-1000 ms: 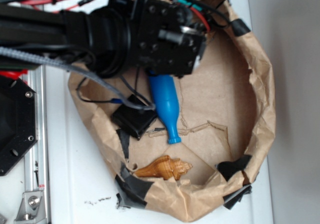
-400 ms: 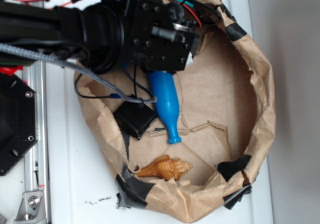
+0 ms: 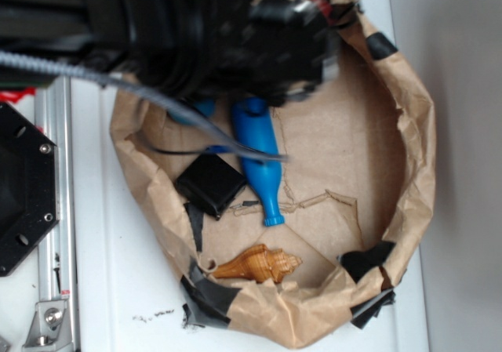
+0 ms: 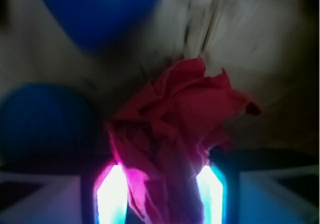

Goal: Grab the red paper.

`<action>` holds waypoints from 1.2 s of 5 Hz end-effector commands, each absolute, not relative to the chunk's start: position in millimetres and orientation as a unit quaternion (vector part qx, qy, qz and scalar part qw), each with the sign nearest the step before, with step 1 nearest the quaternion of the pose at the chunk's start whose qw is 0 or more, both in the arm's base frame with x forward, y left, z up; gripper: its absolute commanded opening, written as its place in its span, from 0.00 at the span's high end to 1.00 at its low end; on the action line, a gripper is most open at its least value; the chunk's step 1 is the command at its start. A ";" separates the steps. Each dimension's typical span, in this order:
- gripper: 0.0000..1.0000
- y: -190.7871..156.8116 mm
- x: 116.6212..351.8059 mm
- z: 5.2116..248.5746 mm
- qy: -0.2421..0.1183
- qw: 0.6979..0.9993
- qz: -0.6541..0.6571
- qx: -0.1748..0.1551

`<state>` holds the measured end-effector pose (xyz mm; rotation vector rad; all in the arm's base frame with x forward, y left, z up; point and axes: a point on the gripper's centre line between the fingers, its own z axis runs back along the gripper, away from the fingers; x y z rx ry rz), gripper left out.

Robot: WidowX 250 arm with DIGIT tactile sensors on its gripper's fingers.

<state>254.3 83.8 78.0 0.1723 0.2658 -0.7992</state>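
In the wrist view the red paper [image 4: 175,129], a crumpled bright red wad, fills the gap between my two glowing fingers [image 4: 111,194]. My gripper [image 4: 161,194] is shut on it. The paper looks sharp while the background behind it is smeared. In the exterior view the black arm [image 3: 220,38] is blurred over the upper left of the brown paper lining [image 3: 408,132], and it hides the red paper and the fingers.
A blue bottle [image 3: 259,160] lies just below the arm, neck pointing down. Left of it sits a black box [image 3: 210,186], and a brown shell [image 3: 259,264] lies near the front wall. In the wrist view a dark blue rounded thing [image 4: 45,119] lies left of the paper.
The arm has shifted up and right and is now motion-blurred. The bottle, black box and shell have stayed put.
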 end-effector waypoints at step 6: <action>0.68 8.3 247.4 162.4 0.013 0.966 -0.249 0.060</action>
